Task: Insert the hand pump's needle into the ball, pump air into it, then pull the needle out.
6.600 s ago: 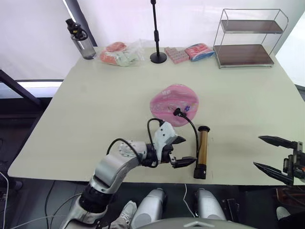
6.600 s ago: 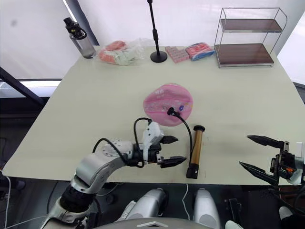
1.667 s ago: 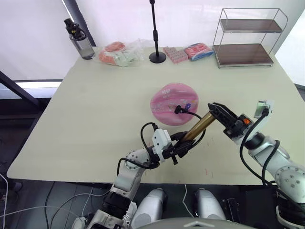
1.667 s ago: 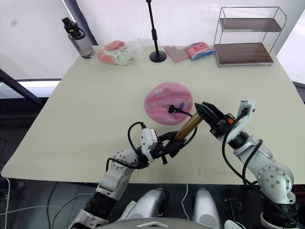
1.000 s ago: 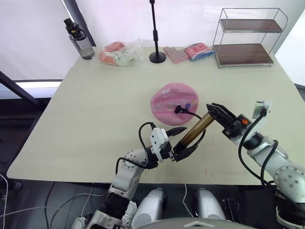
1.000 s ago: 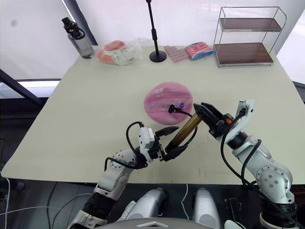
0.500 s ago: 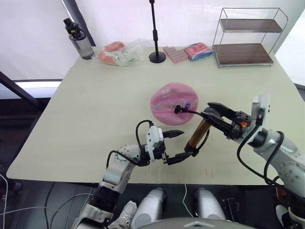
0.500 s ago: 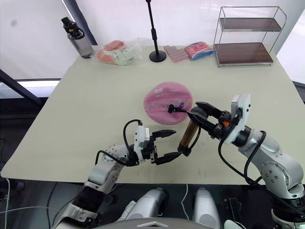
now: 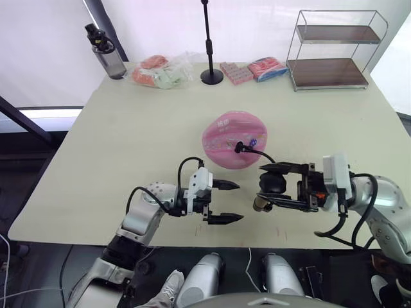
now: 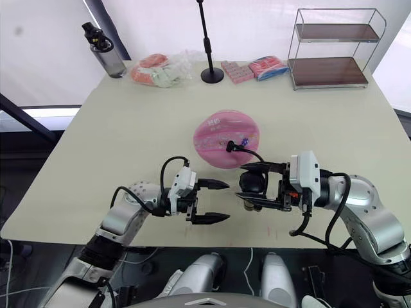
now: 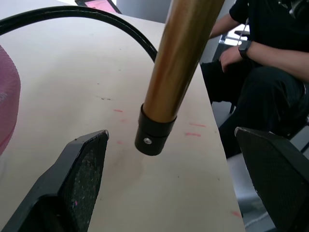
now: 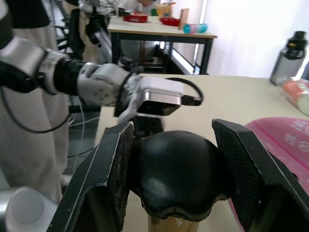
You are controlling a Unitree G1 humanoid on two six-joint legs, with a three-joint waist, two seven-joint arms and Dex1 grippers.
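Hand pump (image 9: 266,189) held upright near worktop's front edge, black top cap clamped by right gripper (image 9: 275,185) fingers. Hose plugged into ball (image 9: 235,139) mid-worktop. Left gripper (image 9: 226,201) fingers spread apart, empty, beside pump.

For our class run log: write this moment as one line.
right hand: shut on hand pump handle | left hand: open, beside pump base | needle: at ball valve

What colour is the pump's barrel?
Bronze-gold, with a black end cap; the hand pump shows best in the left wrist view.

Left end effector (image 9: 226,201) agape, empty.
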